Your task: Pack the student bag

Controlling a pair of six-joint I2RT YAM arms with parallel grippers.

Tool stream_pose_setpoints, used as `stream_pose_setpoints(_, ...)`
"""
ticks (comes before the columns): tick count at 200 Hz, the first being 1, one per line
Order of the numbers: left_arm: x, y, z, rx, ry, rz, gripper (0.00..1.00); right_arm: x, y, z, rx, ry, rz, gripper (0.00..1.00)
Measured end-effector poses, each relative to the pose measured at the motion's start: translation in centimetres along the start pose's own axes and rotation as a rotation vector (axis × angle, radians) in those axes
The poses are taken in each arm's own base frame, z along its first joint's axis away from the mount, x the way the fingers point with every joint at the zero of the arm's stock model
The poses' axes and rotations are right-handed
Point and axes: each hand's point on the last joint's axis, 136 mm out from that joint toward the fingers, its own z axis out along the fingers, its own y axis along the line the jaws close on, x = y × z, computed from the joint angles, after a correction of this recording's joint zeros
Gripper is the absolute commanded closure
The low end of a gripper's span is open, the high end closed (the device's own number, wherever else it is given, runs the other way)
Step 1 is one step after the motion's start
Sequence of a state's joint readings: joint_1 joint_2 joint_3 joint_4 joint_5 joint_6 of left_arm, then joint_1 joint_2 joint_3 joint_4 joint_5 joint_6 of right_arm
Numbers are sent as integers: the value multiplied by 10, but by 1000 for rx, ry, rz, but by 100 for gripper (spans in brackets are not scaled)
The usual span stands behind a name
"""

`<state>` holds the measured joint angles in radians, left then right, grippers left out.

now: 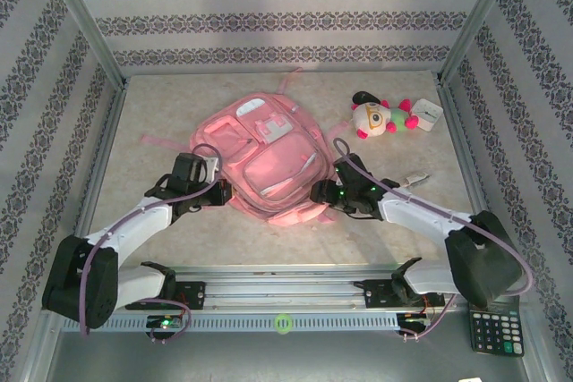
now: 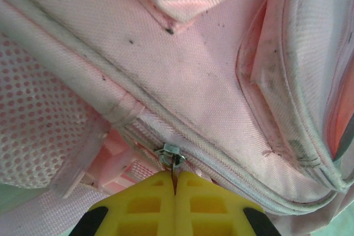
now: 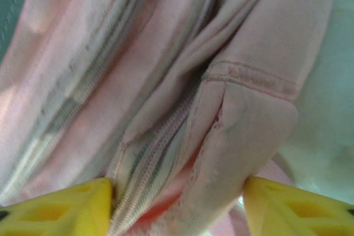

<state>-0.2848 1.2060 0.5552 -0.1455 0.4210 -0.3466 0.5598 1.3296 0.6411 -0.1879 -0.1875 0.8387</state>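
The student bag [image 1: 269, 163], pink with white-trimmed front pockets, lies flat in the middle of the table. My left gripper [image 1: 226, 192] is at its near left edge. In the left wrist view the yellow fingers [image 2: 175, 176] are shut on the metal zipper pull [image 2: 170, 155] of the bag's seam [image 2: 193, 70]. My right gripper [image 1: 318, 192] is at the bag's near right edge. Its fingers [image 3: 177, 203] stand apart, closing around a fold of pink fabric and zipper tape [image 3: 166, 136].
A plush toy [image 1: 380, 116] and a small white object [image 1: 430, 114] lie at the back right. A small silver item [image 1: 416, 181] rests beside the right arm. A calculator [image 1: 495, 330] sits at the near right corner. Patterned walls enclose the table.
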Motion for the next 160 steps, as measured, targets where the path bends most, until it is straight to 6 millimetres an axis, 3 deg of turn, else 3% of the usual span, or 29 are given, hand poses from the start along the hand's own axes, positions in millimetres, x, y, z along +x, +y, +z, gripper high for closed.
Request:
stream_pose_setpoints(35,13,-18,7,22,52,64,96,-7,5,15,-47,-28,93,55)
stream_pose_setpoints(74,44,-50,15,78,143,165,93,-19,15,23,-95,-95,154,57)
stream_pose_setpoints(90,56,-61,23,100,182,186,87,-22,19,24,-105,-116,166,57)
stream_pose_setpoints(113,72,-79,35,130,238,226,72,-28,21,24,-111,-143,172,57)
stream_pose_setpoints(140,68,-104,36,190,249,266,59,-39,16,22,-113,-168,173,55)
stream_pose_setpoints(160,56,-121,24,231,229,332,51,-47,11,17,-126,-159,159,47)
